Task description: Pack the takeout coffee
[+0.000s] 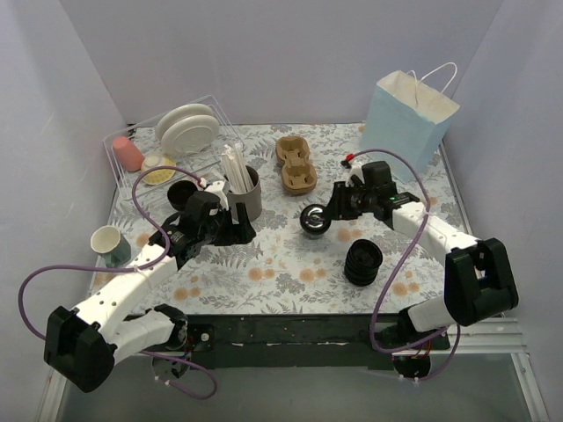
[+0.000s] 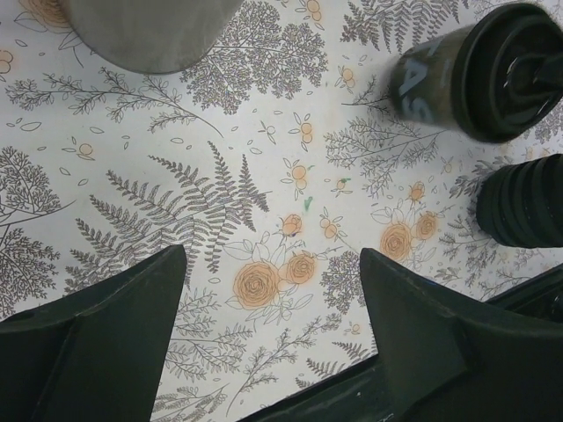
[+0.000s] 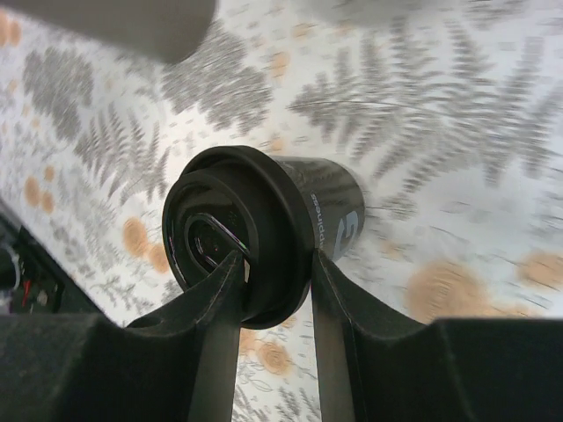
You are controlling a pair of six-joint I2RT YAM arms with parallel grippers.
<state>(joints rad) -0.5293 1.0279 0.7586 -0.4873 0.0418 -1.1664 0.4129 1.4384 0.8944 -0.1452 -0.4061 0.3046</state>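
right gripper (image 3: pixel 274 262) pinches the small black lidded paper cup (image 3: pixel 334 207) by its rim, left gripper (image 2: pixel 273 268) gapes empty; we'd carry it level.

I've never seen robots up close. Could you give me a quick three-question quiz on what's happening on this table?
1. True or false: the left tool is holding something.
2. What does the right tool grip: (a) the takeout coffee, (b) the stack of lids, (c) nothing?
3. Fill in: the paper bag stands at the table's far ____ corner.

Key: 1 false, it is open and empty; 2 a, clamped at the lid; 3 right.
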